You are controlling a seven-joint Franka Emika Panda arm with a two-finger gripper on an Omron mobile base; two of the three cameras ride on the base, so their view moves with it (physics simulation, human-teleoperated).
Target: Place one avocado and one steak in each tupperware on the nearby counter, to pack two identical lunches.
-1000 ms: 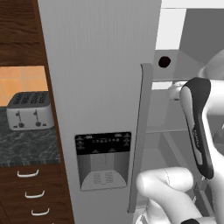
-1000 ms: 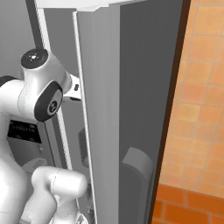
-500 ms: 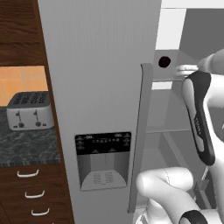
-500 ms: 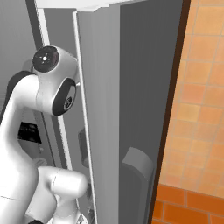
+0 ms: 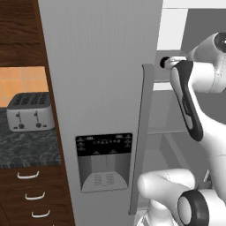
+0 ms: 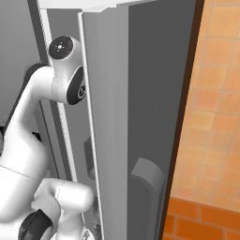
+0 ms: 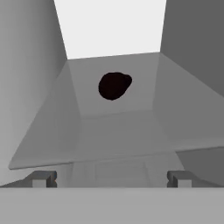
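The two-finger gripper (image 7: 112,178) stands with its jaws wide open and empty, facing the small dark rounded avocado (image 7: 114,85) around the middle of the grey fridge shelf (image 7: 52,140). I think it should go straight forward, keep the fruit centred between the fingers, and close only when they are beside it.

Dark rounded avocado (image 7: 114,85), near-black in shade, lying alone on a far grey fridge shelf, around the middle. Speckled black-grey stone counter (image 5: 26,148) at left, beside the fridge, over dark brown drawers with curved silver handles.
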